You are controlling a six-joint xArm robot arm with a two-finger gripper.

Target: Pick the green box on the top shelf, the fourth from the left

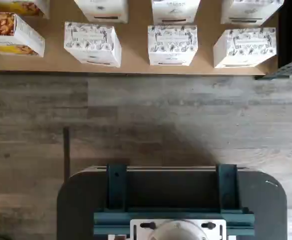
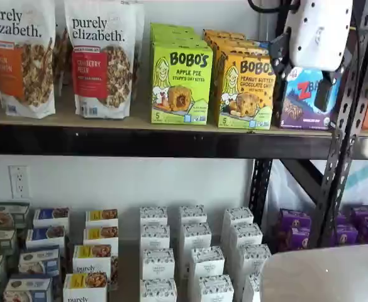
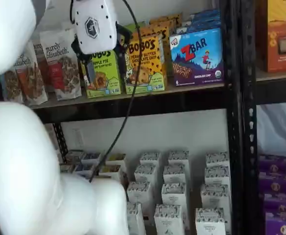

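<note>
The lime-green Bobo's Apple Pie box (image 2: 180,82) stands upright on the top shelf (image 2: 127,139), between a Purely Elizabeth bag and the yellow-orange Bobo's box (image 2: 245,88). More green boxes stand behind it. In a shelf view the green box (image 3: 105,74) is partly covered by my gripper (image 3: 104,51). The gripper (image 2: 301,72) hangs at shelf height in front of the goods, its white body between camera and shelf. One black finger shows at each side of the body, with a wide gap between them, holding nothing. The wrist view shows neither the green box nor the fingers.
A blue ZBar box (image 3: 196,56) stands right of the Bobo's boxes. Black perforated uprights (image 2: 344,126) rise at the right. White patterned boxes (image 1: 171,45) fill the lower level. The dark mount with teal brackets (image 1: 173,200) sits over the wood floor.
</note>
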